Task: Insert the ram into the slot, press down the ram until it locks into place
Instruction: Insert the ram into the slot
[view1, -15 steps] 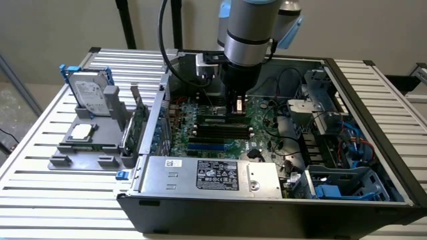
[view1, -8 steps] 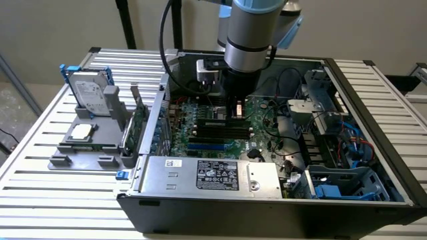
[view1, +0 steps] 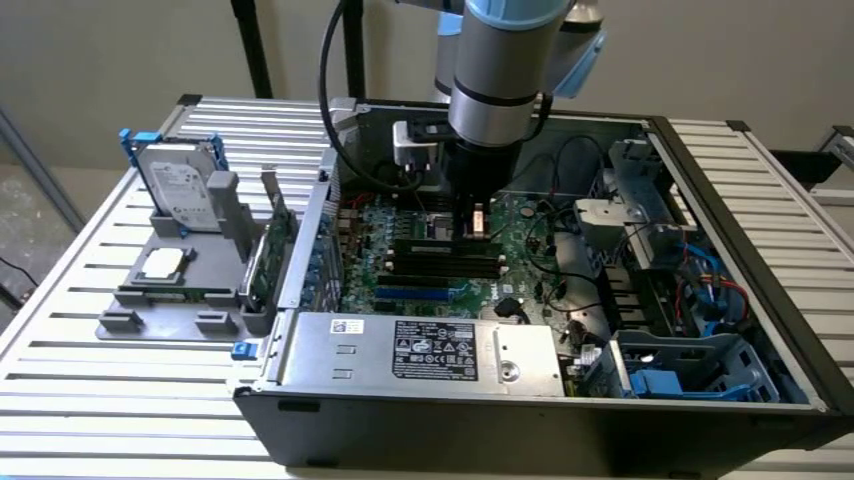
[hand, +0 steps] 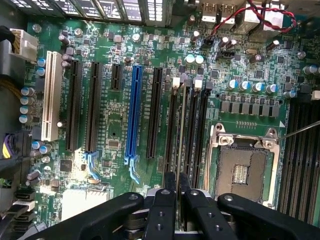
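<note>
Black slot (hand: 173, 120) | ram (hand: 181, 125) edge-on, thin sliver along it | tool (hand: 177, 180) clamping ram

An open black computer case (view1: 534, 425) sits on a slatted metal surface (view1: 80, 400), with a silver power supply (view1: 414, 350) inside. Beside it, a grey holder (view1: 147, 300) carries an upright hard drive (view1: 184, 185). The motherboard (hand: 112, 130) bears a blue slot (hand: 133, 112), a white slot (hand: 51, 95) and a processor socket (hand: 243, 170).

Exterior view: raised off the arm, looking obliquely down into the open computer case (view1: 534, 430) from middle distance. Wrist view: close, facing squarely onto the motherboard (hand: 115, 130). Both views share the motherboard around the black memory slots (hand: 192, 130).
</note>
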